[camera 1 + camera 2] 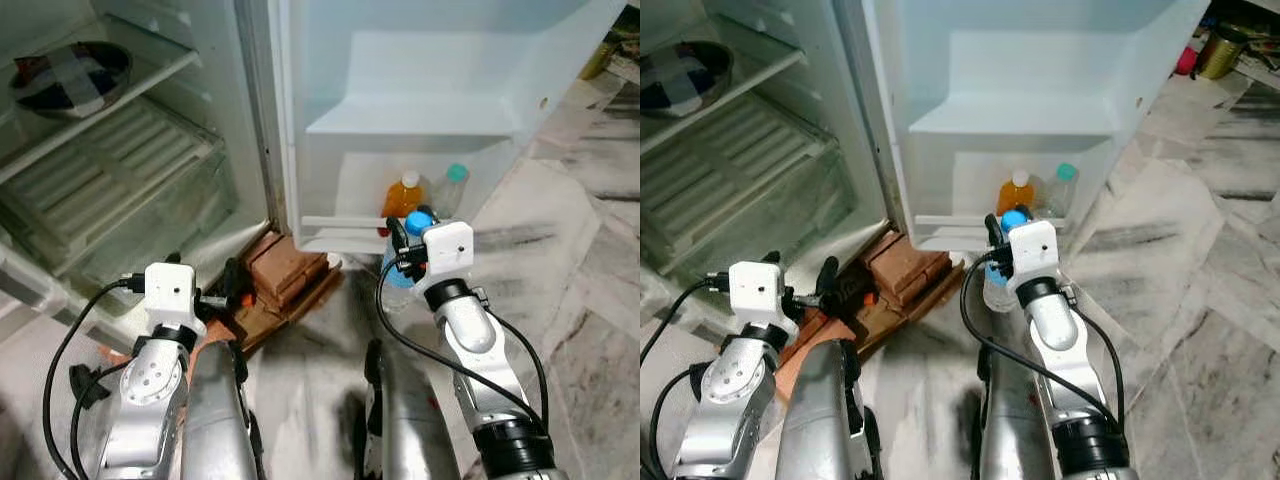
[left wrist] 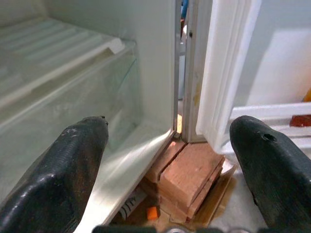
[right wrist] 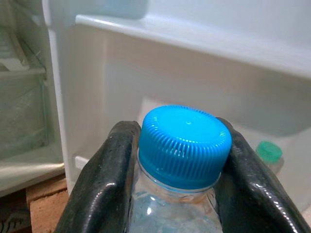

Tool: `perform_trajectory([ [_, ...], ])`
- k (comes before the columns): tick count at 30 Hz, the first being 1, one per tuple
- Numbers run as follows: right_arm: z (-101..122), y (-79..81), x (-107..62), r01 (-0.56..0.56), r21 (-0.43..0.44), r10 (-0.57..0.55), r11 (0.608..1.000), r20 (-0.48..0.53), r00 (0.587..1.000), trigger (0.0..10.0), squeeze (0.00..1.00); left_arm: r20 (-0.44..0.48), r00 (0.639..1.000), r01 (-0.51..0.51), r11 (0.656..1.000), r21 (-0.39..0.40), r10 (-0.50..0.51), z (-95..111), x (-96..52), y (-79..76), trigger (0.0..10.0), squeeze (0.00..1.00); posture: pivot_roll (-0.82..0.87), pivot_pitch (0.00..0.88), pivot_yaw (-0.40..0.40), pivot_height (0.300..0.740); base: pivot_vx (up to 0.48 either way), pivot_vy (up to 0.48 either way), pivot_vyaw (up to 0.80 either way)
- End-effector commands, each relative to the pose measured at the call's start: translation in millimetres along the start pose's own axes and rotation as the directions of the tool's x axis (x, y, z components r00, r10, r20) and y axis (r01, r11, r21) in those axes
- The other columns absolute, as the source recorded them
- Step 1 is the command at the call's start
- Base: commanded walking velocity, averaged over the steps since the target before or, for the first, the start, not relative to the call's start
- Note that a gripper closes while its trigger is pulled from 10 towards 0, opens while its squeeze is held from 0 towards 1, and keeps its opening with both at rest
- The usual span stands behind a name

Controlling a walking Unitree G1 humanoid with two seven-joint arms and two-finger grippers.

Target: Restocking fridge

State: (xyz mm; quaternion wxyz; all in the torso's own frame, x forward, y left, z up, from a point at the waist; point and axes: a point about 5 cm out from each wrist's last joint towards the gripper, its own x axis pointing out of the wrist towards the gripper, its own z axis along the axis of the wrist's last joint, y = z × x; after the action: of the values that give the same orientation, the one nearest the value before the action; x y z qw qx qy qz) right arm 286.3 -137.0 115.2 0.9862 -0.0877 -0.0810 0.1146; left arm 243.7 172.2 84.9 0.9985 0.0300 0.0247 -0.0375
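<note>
The right gripper [image 3: 181,160] clamps a blue-capped water bottle [image 3: 184,138] near the fridge door shelf [image 1: 335,222]; the left gripper [image 2: 167,160] gapes wide, empty.

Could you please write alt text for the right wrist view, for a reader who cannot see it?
Two black fingers of the right gripper clamp the neck of a clear plastic bottle with a ribbed blue screw cap. Behind it stands the white fridge door shelf, with a green-capped bottle low in the door.

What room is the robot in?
Probably a home kitchen. An open fridge door holds an orange bottle, a bowl sits on a shelf, and the floor is marble. The right gripper holds a blue-capped bottle.
</note>
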Motion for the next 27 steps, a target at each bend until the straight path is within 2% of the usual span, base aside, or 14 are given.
perform_trajectory([
  [1, 6, 1.4, 0.5, -0.007, -0.006, 0.007, 1.000, 0.040, 0.999, 10.0, 0.00, -0.004, 1.000, 0.002, 1.000, -0.001, -0.002, -2, -1.8, -0.2, 10.0, 0.00, 0.05, 0.171, -0.017, 0.569, 0.337, 0.000, 0.00],
  [9, 6, 3.8, -1.0, -0.020, -0.001, 0.020, 1.000, 0.038, 0.999, 10.0, 0.00, -0.006, 1.000, -0.002, 1.000, -0.005, 0.002, -2, -1.8, -0.3, 10.0, 0.00, 0.05, 0.173, -0.019, 0.569, 0.308, 0.000, 0.00],
  [27, 12, 18.7, 3.7, -0.121, 0.032, 0.119, 0.992, 0.070, 0.990, 10.0, 0.00, -0.009, 0.998, -0.055, 0.998, 0.011, 0.055, 0, -5.1, 5.4, 10.0, 0.00, 0.07, 0.195, -0.024, 0.569, 0.000, 0.000, 0.00],
])
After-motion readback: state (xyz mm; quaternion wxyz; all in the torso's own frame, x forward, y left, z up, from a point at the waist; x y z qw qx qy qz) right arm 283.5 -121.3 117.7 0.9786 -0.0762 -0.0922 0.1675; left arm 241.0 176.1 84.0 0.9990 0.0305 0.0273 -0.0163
